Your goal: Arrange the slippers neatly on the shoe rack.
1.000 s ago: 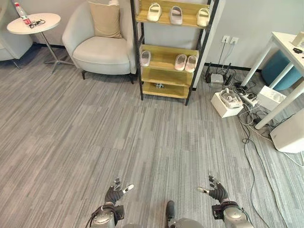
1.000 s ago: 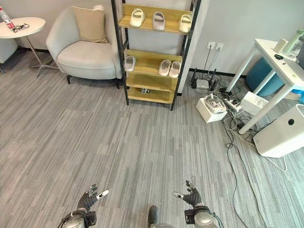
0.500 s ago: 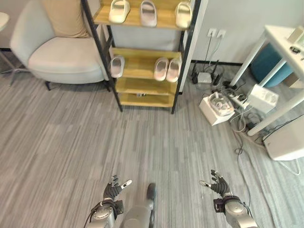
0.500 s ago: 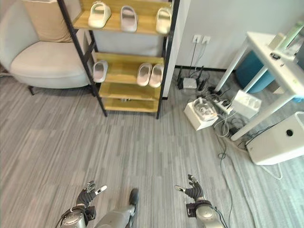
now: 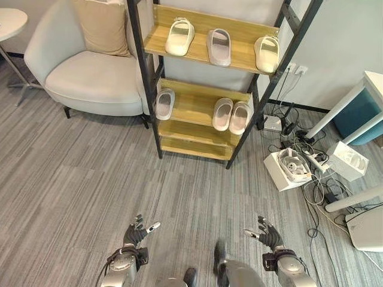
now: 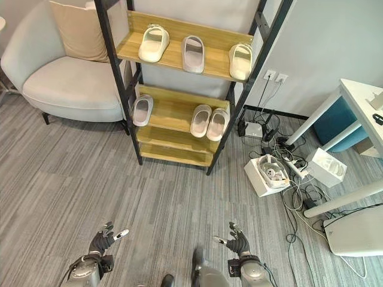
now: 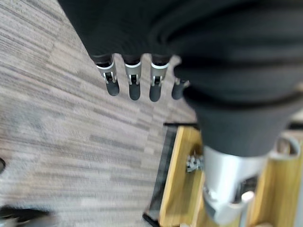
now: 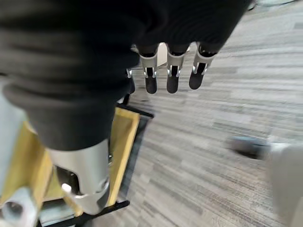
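Observation:
A wooden shoe rack [image 5: 206, 122] with a black frame stands against the far wall. Its top shelf holds a cream slipper [image 5: 179, 36], a lilac slipper [image 5: 219, 46] and another cream slipper [image 5: 267, 53], spaced apart. The middle shelf carries one lilac slipper [image 5: 164, 103] at its left end and a pale pink pair [image 5: 231, 115] side by side at the right. My left hand [image 5: 135, 234] and right hand [image 5: 267, 235] hover at about waist height well in front of the rack, both open and holding nothing.
A grey armchair [image 5: 90, 69] with a beige cushion sits left of the rack. Right of the rack are a white box with a headset [image 5: 291, 168], a tangle of cables [image 5: 323, 191] and a white table's legs [image 5: 350, 197]. Grey floor lies between me and the rack.
The rack now looks larger and more central as the camera came closer and swung. Both hands stay open and at about waist height.

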Controlling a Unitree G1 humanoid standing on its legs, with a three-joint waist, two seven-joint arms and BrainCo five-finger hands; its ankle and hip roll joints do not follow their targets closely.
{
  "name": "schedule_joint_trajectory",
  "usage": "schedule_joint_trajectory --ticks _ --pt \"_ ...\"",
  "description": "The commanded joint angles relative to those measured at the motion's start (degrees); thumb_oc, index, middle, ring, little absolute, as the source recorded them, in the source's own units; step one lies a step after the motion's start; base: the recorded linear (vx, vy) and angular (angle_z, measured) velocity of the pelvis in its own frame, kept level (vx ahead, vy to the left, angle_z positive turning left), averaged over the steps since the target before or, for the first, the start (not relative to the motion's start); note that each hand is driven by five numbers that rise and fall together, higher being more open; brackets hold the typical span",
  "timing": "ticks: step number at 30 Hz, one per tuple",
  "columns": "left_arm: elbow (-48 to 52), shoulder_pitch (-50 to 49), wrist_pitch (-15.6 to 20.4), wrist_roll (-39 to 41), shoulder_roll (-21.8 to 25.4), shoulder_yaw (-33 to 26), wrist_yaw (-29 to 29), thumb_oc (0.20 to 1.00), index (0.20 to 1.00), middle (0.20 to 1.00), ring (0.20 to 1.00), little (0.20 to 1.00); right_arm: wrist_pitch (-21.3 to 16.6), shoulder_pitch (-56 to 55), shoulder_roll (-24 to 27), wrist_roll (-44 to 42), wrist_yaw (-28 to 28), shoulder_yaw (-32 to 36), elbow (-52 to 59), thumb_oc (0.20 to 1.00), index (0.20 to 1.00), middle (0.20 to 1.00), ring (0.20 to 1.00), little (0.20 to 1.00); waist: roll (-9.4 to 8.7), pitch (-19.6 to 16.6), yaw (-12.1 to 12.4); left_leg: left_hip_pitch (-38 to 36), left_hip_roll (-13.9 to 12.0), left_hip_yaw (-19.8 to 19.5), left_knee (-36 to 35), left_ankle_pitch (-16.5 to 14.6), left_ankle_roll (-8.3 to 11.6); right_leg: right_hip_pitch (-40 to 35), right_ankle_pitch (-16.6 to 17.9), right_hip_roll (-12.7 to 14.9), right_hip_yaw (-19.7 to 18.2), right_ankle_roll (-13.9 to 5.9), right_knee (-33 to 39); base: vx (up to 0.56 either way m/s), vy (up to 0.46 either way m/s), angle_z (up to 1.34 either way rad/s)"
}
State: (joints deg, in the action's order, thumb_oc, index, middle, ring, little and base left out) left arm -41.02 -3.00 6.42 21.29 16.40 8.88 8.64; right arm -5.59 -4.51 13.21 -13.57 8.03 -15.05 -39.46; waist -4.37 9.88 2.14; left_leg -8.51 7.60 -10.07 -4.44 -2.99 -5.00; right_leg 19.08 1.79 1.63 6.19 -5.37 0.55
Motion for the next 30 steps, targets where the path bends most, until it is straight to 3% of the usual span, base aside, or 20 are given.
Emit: schedule_joint_trajectory --ticks 1,3,4,7,10,13,14,20,26,30 --pt "4.9 1.7 2.7 -1.9 0.6 -0.7 -0.6 1.0 1.0 1.0 1.0 1.0 -1.7 2.9 1.8 -0.8 0.2 1.9 2.0 1.0 1.0 1.0 1.0 1.0 -1.01 1.2 -0.4 -1.6 -7.1 1.8 1.3 -5.0 4.61 -10.7 2.7 0.4 -3.1 -1.14 1.7 0.35 -0.12 0.4" --pt "4.8 1.1 2.6 -1.9 0.2 -0.5 -0.7 1.0 1.0 1.0 1.0 1.0 -2.0 1.6 2.6 -0.8 -0.1 2.2 1.7 1.0 1.0 1.0 1.0 1.0 -0.91 -0.2 -0.8 -1.9 -8.4 1.3 4.7 -6.2 5.84 -12.1 2.6 -0.3 -3.4 -0.02 1.6 0.4 -0.159 0.7" --pt "5.5 0.9 2.3 -1.2 -0.2 0.2 -1.2 1.0 1.0 1.0 1.0 1.0 -2.5 1.8 3.7 -1.4 0.3 2.1 1.8 1.0 1.0 1.0 1.0 1.0 -0.92 0.4 -0.3 3.5 -8.4 1.3 18.3 -2.7 7.44 -15.6 1.6 -1.0 -3.3 1.79 2.3 0.29 -0.147 0.81" --pt "5.2 1.4 2.1 -1.1 -0.1 0.3 -1.2 1.0 1.0 1.0 1.0 1.0 -2.5 2.2 4.2 -1.7 0.4 2.1 1.5 1.0 1.0 1.0 1.0 1.0 -1.54 1.4 0.4 8.4 -7.9 1.8 22.7 -2.0 7.14 -17.7 0.2 -0.6 -3.4 2.58 2.9 0.17 -0.039 0.37" --pt "4.7 1.7 2.1 -0.8 -0.2 0.3 -1.1 1.0 1.0 1.0 1.0 1.0 -2.8 2.4 4.8 -2.2 0.5 2.7 1.9 1.0 1.0 1.0 1.0 1.0 -2.75 2.1 1.8 12.6 -8.5 4.0 16.5 -2.9 6.74 -20.3 -1.7 0.7 -3.2 2.45 3.5 0.19 0.072 -0.07" --pt "4.9 2.2 1.8 -1.1 -0.3 0.8 -0.5 1.0 1.0 1.0 1.0 1.0 -2.5 2.6 5.3 -2.3 1.6 3.3 2.4 1.0 1.0 1.0 1.0 1.0 -1.06 2.8 2.9 17.5 -10.5 4.9 5.4 6.3 7.85 -23.6 -4.8 0.0 -3.0 2.84 3.5 0.19 0.184 -0.22" --pt "4.9 1.9 1.9 -1.1 -0.4 0.6 -0.6 1.0 1.0 1.0 1.0 1.0 -2.4 2.5 5.3 -1.8 1.4 3.3 2.4 1.0 1.0 1.0 1.0 1.0 -0.79 2.5 3.0 16.1 -10.5 4.8 3.4 6.6 7.77 -24.0 -5.0 -0.1 -3.6 2.8 3.3 0.16 0.181 0.01" --pt "4.6 0.2 1.9 -2.2 -0.3 0.6 -1.2 1.0 1.0 1.0 1.0 1.0 -2.0 0.9 3.6 -1.0 0.4 3.0 2.1 1.0 1.0 1.0 1.0 1.0 -0.49 -1.1 2.0 10.7 -9.5 5.6 -0.4 6.2 6.93 -24.2 -4.0 1.9 -4.7 1.17 2.9 0.16 0.175 -0.44" --pt "3.7 -0.1 1.7 -2.1 -0.2 0.0 -1.2 1.0 1.0 1.0 1.0 1.0 -1.6 0.7 2.4 -0.2 -0.3 1.9 2.2 1.0 1.0 1.0 1.0 1.0 -0.52 -2.1 2.3 8.1 -8.8 7.3 -0.6 4.1 5.77 -24.8 -3.5 3.2 -5.8 -0.23 3.4 0.06 0.103 -0.11" --pt "3.9 -0.3 1.7 -2.1 0.0 0.2 -1.4 1.0 1.0 1.0 1.0 1.0 -1.2 1.0 2.0 0.2 -0.3 2.1 2.0 1.0 1.0 1.0 1.0 1.0 0.26 -1.5 2.1 6.8 -8.6 8.5 -0.4 3.2 4.79 -21.3 -3.5 3.4 -6.1 -1.75 -4.3 0.0 0.071 -0.12"
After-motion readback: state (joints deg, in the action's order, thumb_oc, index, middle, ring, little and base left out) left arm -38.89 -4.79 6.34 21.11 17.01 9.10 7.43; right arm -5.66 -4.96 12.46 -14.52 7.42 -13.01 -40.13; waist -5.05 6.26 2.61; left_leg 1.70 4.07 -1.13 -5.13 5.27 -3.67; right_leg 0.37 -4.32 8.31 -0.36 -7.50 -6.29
